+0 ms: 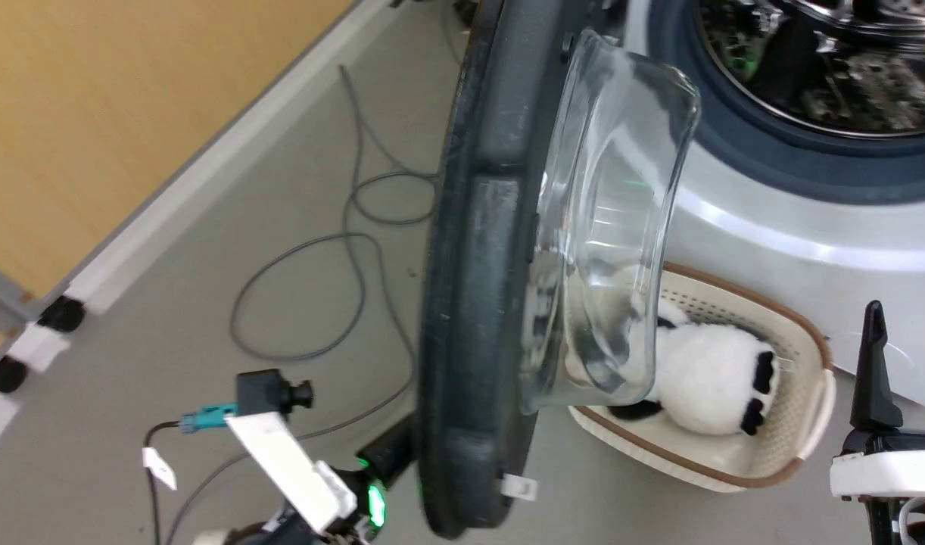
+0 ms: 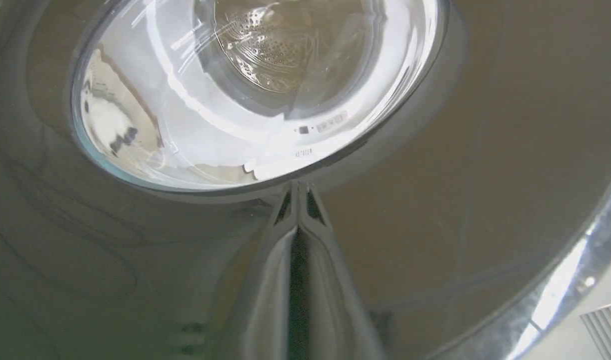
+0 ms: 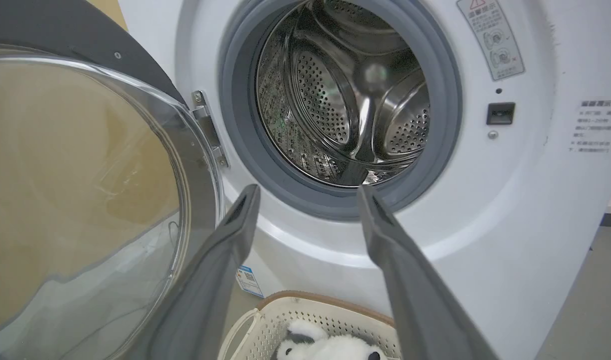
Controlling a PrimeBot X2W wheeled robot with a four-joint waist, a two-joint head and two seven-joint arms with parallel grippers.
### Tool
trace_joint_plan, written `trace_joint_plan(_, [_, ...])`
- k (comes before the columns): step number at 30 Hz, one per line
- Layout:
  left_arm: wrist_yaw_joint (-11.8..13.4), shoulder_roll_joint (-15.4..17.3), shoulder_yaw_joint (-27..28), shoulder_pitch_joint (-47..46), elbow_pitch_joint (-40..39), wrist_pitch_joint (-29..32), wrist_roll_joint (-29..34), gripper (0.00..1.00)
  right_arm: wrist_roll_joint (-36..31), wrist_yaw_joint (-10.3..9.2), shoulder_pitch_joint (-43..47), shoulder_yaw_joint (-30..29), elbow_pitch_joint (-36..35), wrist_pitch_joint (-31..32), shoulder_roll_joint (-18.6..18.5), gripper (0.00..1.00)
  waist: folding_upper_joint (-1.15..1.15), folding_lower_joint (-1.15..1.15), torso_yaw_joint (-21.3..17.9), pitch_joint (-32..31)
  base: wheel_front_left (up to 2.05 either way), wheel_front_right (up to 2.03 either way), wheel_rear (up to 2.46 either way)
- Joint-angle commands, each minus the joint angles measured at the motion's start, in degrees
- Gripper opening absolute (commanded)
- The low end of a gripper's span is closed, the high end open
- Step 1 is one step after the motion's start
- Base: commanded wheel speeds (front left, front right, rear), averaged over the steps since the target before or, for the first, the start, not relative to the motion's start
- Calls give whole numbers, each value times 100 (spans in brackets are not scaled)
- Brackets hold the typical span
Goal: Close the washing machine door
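Clearance: the large round glossy black washing machine door (image 1: 470, 303) stands open, swung well away from the big white front-loading washing machine (image 1: 811, 242). Between the two, a cream perforated plastic basket (image 1: 811, 363) holding a black-and-white plush toy (image 1: 705, 378) lies on the grey floor (image 1: 167, 341), partly beneath the door's bulging clear glass bowl window (image 1: 614, 227). Loose grey cables (image 1: 347, 231) lie on the floor on the door's outer side.

Orientation: in the head view the door is edge-on, with its long axis running top to bottom. The bowl points to the robot's right, toward the machine front. The perforated steel drum (image 3: 345, 100) is exposed.

The left end effector (image 2: 298, 192) has its fingers closed together and holds nothing. Its tips are at the door's outer face, just below the window rim. Blur prevents confirming contact.

The right end effector (image 3: 308, 189) is wide open and empty. It is apart from the door and aimed at the drum opening.

Hidden: in the head view the door edge conceals the left fingers, and the door's top is cut off.
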Motion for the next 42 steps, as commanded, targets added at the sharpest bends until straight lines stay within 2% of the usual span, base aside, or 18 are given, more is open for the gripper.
trace_joint_plan(1, [-26, -8, -199, 25, -51, -49, 28, 0, 66, 5, -98, 1, 28, -26, 15, 100, 0, 0, -212, -27, 0, 0, 0])
trace_joint_plan(9, [-26, -8, -1022, -314, 56, -505, 38, 0, 159, 5, -201, 16, 79, -26, 15, 100, 0, 0, -949, 8, 0, 0, 0])
trace_joint_plan(18, [-26, -8, -1667, -788, 443, -1304, 27, 0, 291, 5, -234, 10, 135, -26, 15, 100, 0, 0, -1831, 72, 0, 0, 0])
trace_joint_plan(27, [-26, -8, -2487, -1093, 778, -1989, -158, 0, 394, 5, -202, 58, 167, -26, 15, 100, 0, 0, -2175, 49, 0, 0, 0])
trace_joint_plan(30, [-26, -8, -2549, -1116, 887, -2205, -33, 0, 404, 5, -195, 59, 168, -26, 15, 100, 0, 0, -2188, 30, 0, 0, 0])
trace_joint_plan(34, [-26, 180, -2556, -1252, 708, -2668, 442, 0, 410, 5, -179, 59, 160, -26, 15, 100, 0, 0, -2178, -3, 0, 0, 0])
trace_joint_plan(36, [-26, 358, -2561, -1335, 580, -3197, 832, 0, 410, 5, -171, 51, 159, -26, 15, 100, 0, 0, -2171, -22, 0, 0, 0])
trace_joint_plan(38, [-26, 686, -2691, -1490, 607, -3910, 1541, 0, 404, 5, -160, 36, 154, -26, 15, 100, 0, 0, -2153, -48, 0, 0, 0])
trace_joint_plan(39, [-26, 686, -2691, -1490, 607, -3910, 1541, 0, 404, 5, -160, 36, 154, -26, 15, 100, 0, 0, -2153, -48, 0, 0, 0])
trace_joint_plan(40, [-26, 971, -2855, -1655, 801, -4709, 2234, 0, 375, 5, -138, 24, 149, -26, 15, 100, 0, 0, -2130, -82, 0, 0, 0])
trace_joint_plan(41, [-26, 971, -2855, -1655, 801, -4709, 2234, 0, 375, 5, -138, 24, 149, -26, 15, 100, 0, 0, -2130, -82, 0, 0, 0])
trace_joint_plan(42, [-26, 1068, -2820, -1727, 977, -5017, 2571, 0, 366, 5, -127, 18, 148, -26, 15, 100, 0, 0, -2117, -100, 0, 0, 0])
